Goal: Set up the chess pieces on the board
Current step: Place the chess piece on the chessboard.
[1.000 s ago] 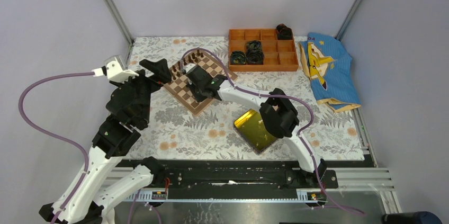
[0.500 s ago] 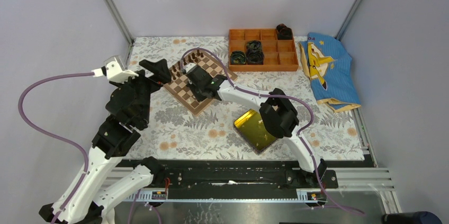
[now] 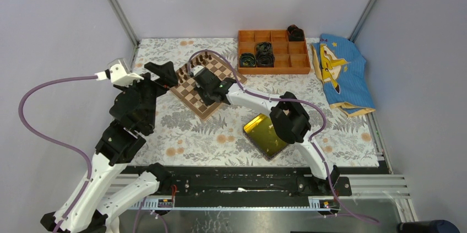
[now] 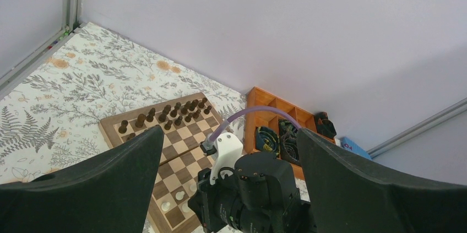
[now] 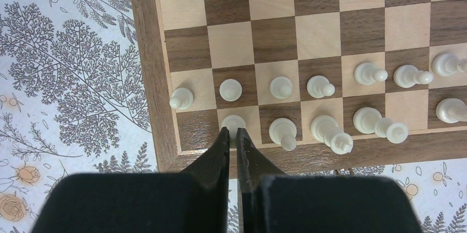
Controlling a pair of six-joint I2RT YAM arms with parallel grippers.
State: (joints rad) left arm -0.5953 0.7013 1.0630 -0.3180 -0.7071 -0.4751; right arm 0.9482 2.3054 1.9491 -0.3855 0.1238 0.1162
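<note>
The board (image 5: 148, 79) lies at the back left of the table (image 3: 193, 87), also seen in the left wrist view (image 4: 165, 134). Cream-white chess pieces (image 5: 319, 86) stand in two rows along its near edge. My right gripper (image 5: 232, 132) is low over that edge, shut on a white piece (image 5: 233, 122) that stands on the second square of the back row. In the top view its wrist (image 3: 205, 85) covers those pieces. Left of the board, raised above the table, my left gripper (image 4: 230, 134) (image 3: 168, 74) is open and holds nothing. Dark brown pieces (image 4: 165, 114) line the far edge.
An orange compartment box (image 3: 273, 51) with black rolls sits to the right of the board. A glossy yellow tray (image 3: 266, 135) lies under the right arm's elbow. A blue printed cloth (image 3: 341, 73) lies at the right. Purple cables loop over both arms.
</note>
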